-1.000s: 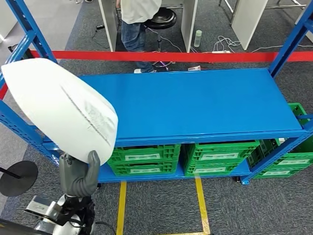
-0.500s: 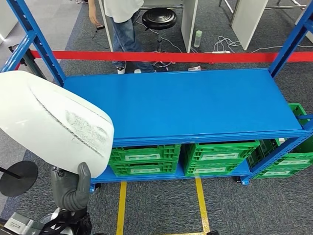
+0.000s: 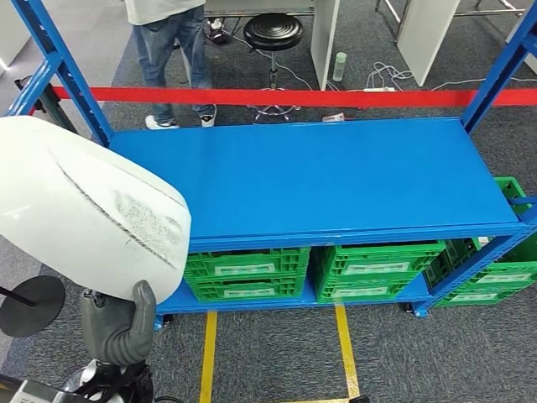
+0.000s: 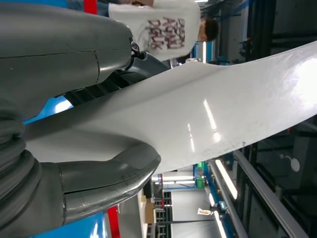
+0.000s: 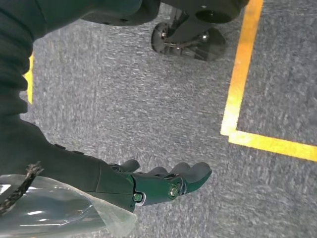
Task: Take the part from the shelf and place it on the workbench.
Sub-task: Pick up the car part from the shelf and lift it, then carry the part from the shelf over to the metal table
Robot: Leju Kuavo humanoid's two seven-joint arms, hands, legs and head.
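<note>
A large white curved shell part (image 3: 89, 210) fills the left of the head view, held up off the blue shelf (image 3: 329, 176). My left hand (image 3: 117, 327) grips its lower edge from beneath, the grey thumb lying on the near face. In the left wrist view the part (image 4: 209, 114) runs between the thumb (image 4: 108, 173) and the darker fingers (image 4: 112, 84) on its other face. My right hand (image 5: 164, 183) hangs low over the grey carpet with its fingers stretched out and nothing in it.
Green crates (image 3: 373, 269) fill the shelf's lower level. A red tape barrier (image 3: 304, 97) runs behind the shelf; a person (image 3: 164, 50) walks beyond it near a black stool (image 3: 273, 32). Yellow floor lines (image 3: 345, 344) mark the carpet in front. A round black base (image 3: 28, 304) stands at the left.
The white part has swung left and tilted flatter in my left hand, which has dropped lower. The person behind the tape has walked to the left.
</note>
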